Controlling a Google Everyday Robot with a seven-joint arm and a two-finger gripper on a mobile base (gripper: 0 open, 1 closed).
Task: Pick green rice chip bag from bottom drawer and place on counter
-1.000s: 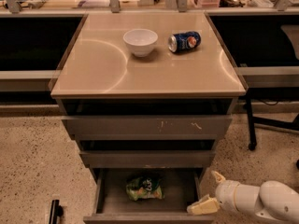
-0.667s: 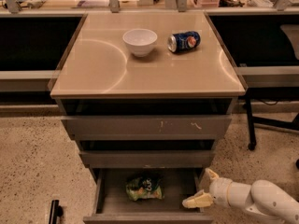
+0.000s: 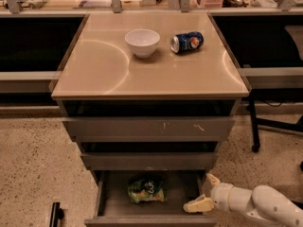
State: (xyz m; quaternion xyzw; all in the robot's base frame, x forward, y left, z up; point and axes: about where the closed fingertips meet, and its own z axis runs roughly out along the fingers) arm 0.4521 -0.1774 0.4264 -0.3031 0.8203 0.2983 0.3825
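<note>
The green rice chip bag (image 3: 146,190) lies flat inside the open bottom drawer (image 3: 106,200), left of its middle. My gripper (image 3: 204,193) comes in from the lower right on a white arm. It is open and empty, with one fingertip (image 3: 212,178) above the drawer's right wall and the other fingertip (image 3: 194,206) low over the drawer's right front corner. It is to the right of the bag and apart from it. The counter (image 3: 94,70) is the glossy beige cabinet top above.
A white bowl (image 3: 142,42) and a blue soda can (image 3: 186,41) lying on its side sit at the back of the counter. Two shallower drawers (image 3: 149,126) are above the open one. A dark chair leg (image 3: 253,131) stands to the right.
My gripper has moved down a little at the right end of the open bottom drawer. The bag has not moved.
</note>
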